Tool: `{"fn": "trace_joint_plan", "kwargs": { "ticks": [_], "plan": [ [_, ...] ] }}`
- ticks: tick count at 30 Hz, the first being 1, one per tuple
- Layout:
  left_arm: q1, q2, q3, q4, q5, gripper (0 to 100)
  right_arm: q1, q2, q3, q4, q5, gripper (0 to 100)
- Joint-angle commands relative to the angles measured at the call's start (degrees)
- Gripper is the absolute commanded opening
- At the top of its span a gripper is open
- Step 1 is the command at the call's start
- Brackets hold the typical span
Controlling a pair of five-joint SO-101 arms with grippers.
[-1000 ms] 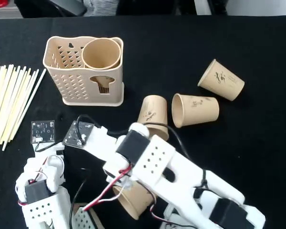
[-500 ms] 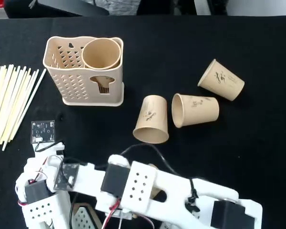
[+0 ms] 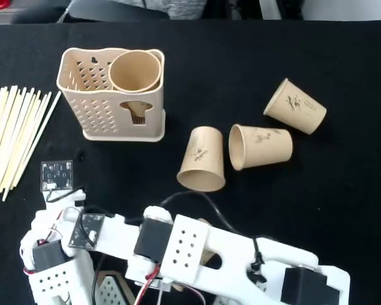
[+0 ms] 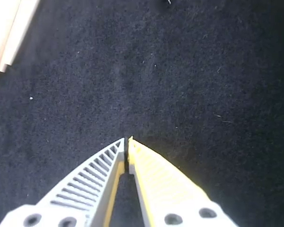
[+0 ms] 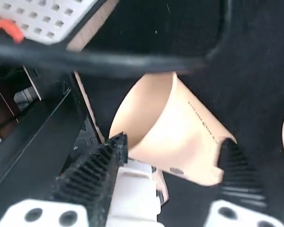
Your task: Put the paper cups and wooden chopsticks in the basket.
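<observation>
A beige perforated basket [image 3: 108, 105] stands at the back left with one paper cup [image 3: 134, 71] upright inside it. Wooden chopsticks [image 3: 13, 136] lie in a bundle at the left edge; their ends [image 4: 7, 33] show in the left wrist view. Three paper cups lie on their sides on the black cloth: one [image 3: 202, 159] mid-table, one [image 3: 261, 146] beside it, one [image 3: 296, 106] farther right. My right gripper [image 5: 173, 146] is open over another paper cup [image 5: 175, 127], low at the front edge. My left gripper [image 4: 128, 141] is shut on nothing above bare cloth.
The right arm [image 3: 197, 248] stretches leftward along the table's front edge, close to the left arm [image 3: 51, 260] at the front left corner. A small black square camera board sits on the left arm near the chopsticks. Open cloth lies between the basket and the arms.
The right arm has swung down and back toward the front edge, uncovering the mid-table cup. In the last half second it has barely shifted. The left arm stayed put.
</observation>
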Motion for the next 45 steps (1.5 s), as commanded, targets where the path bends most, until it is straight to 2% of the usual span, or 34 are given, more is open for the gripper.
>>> {"fn": "trace_joint_plan", "kwargs": {
  "ticks": [1, 6, 10, 22, 25, 29, 31, 33, 37, 43, 45],
  "plan": [
    [0.3, -0.2, 1.0, 0.3, -0.4, 3, -0.4, 3.5, 1.8, -5.0, -0.6, 33.2],
    [0.3, -0.2, 1.0, 0.3, -0.4, 3, -0.1, 9.8, 2.9, -9.8, -0.4, 31.4],
    [0.3, -0.2, 1.0, 0.3, -0.4, 3, 3.7, 11.6, 3.6, -9.9, 1.3, 31.5],
    [0.3, -0.2, 1.0, 0.3, -0.4, 3, 15.5, 0.2, 12.0, -9.9, 11.3, 31.4],
    [0.3, -0.2, 1.0, 0.3, -0.4, 3, 17.6, -2.5, 12.4, -9.7, 12.0, 24.3],
    [0.3, -0.2, 1.0, 0.3, -0.4, 3, 19.0, -6.9, 12.4, -9.5, 13.9, 0.4],
    [0.3, -0.2, 1.0, 0.3, -0.4, 3, 19.4, -8.8, 12.4, -8.2, 14.2, 4.6],
    [0.3, -0.2, 1.0, 0.3, -0.4, 3, 19.5, -10.7, 12.4, -6.8, 14.2, 1.3],
    [0.3, -0.2, 1.0, 0.3, -0.4, 3, 19.5, -14.9, 11.6, -3.1, 14.6, 1.0],
    [0.3, -0.2, 1.0, 0.3, -0.4, 3, 19.6, -19.3, 1.6, 4.0, 14.6, 1.0],
    [0.3, -0.2, 1.0, 0.3, -0.4, 3, 21.6, -19.4, -2.7, 4.8, 14.6, 1.0]
  ]
}}
